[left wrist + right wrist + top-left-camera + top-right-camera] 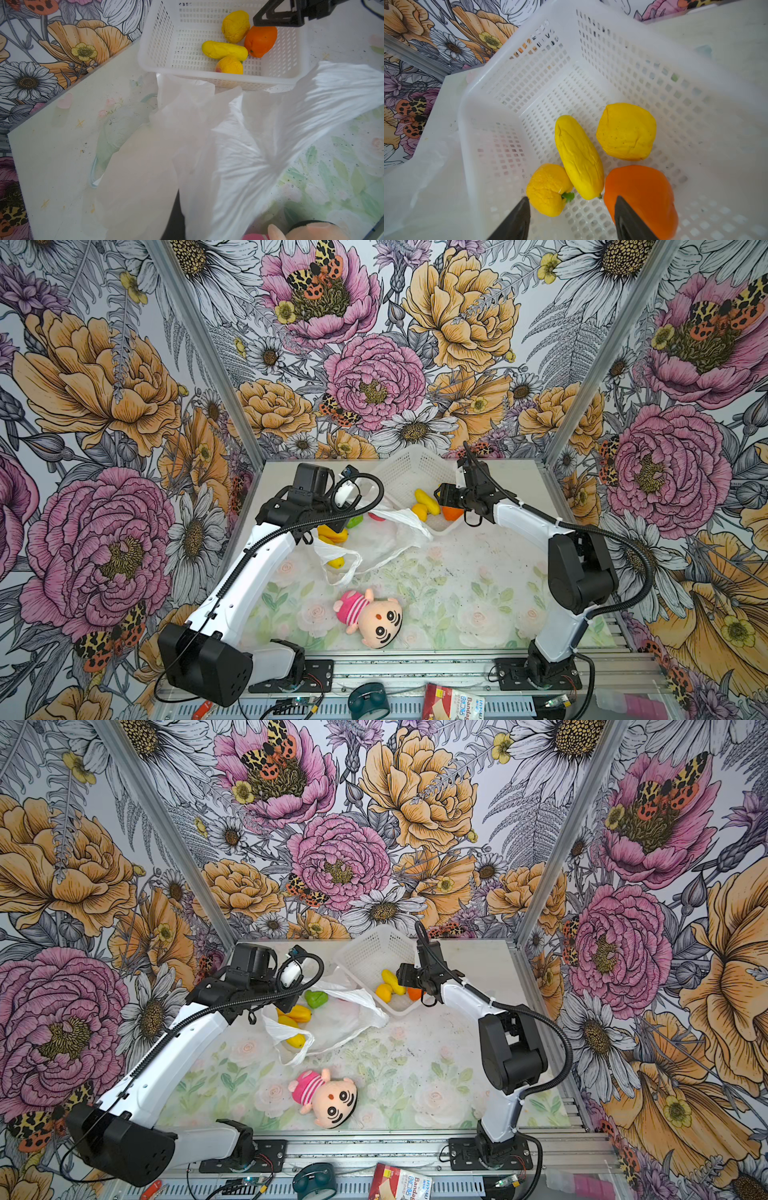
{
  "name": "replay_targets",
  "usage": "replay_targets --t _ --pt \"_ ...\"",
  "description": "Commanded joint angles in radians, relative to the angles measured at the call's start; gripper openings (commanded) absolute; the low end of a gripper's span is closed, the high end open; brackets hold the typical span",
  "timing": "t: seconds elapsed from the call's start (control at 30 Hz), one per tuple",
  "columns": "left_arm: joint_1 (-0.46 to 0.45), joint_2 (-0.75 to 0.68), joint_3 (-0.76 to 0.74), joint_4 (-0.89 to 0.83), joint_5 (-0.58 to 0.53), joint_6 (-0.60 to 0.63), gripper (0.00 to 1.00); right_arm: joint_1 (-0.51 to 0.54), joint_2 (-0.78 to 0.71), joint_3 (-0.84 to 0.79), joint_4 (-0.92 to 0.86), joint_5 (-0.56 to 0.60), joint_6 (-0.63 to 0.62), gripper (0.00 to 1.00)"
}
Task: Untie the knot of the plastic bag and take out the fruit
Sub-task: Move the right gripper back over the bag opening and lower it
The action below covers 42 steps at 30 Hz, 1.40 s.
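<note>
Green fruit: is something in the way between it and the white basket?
Yes. A fold of the plastic bag lies between the green fruit and the basket, against the basket's wall, which the fruit must also clear.

The table (457, 593) has a faded floral top. Right on it: white basket (399, 479) at the back, plastic bag (386, 543) crumpled against it, plush doll (370, 616) lying near the front.

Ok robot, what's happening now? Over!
Left fingers shut on the plastic bag. Right fingers open over the basket. Four fruit in, more by the bag. Doll well clear.
</note>
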State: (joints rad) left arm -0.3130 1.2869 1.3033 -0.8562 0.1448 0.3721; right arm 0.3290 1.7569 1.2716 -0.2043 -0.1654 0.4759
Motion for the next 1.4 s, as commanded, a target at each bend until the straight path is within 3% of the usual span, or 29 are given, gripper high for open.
replay_targets --t 0.0,0.17,0.4,0.57,0.67,0.77,1.03,1.2,1.37 --pt "0.011 -0.011 0.008 0.018 0.027 -0.009 0.00 0.022 -0.165 -0.081 0.104 0.055 -0.022 0.65" --pt "0.011 -0.010 0.008 0.018 0.031 -0.009 0.00 0.087 -0.425 -0.284 0.295 0.071 -0.058 0.67" --pt "0.011 -0.011 0.008 0.018 0.031 -0.010 0.00 0.359 -0.671 -0.430 0.435 0.117 -0.300 0.66" --pt "0.011 -0.012 0.008 0.018 0.032 -0.009 0.00 0.584 -0.654 -0.457 0.474 0.070 -0.541 0.67" --pt "0.012 -0.012 0.009 0.018 0.032 -0.010 0.00 0.698 -0.576 -0.435 0.450 0.117 -0.688 0.69" --pt "0.011 -0.014 0.009 0.018 0.032 -0.010 0.00 0.768 -0.464 -0.393 0.434 0.212 -0.788 0.59" --pt "0.011 -0.015 0.011 0.019 0.036 -0.010 0.00 0.752 -0.211 -0.270 0.415 0.288 -0.816 0.36" --pt "0.011 -0.017 0.008 0.017 0.032 -0.010 0.00 0.726 -0.125 -0.208 0.387 0.279 -0.791 0.29" --pt "0.012 -0.015 0.010 0.018 0.037 -0.010 0.00 0.629 -0.039 -0.168 0.421 0.164 -0.693 0.29"
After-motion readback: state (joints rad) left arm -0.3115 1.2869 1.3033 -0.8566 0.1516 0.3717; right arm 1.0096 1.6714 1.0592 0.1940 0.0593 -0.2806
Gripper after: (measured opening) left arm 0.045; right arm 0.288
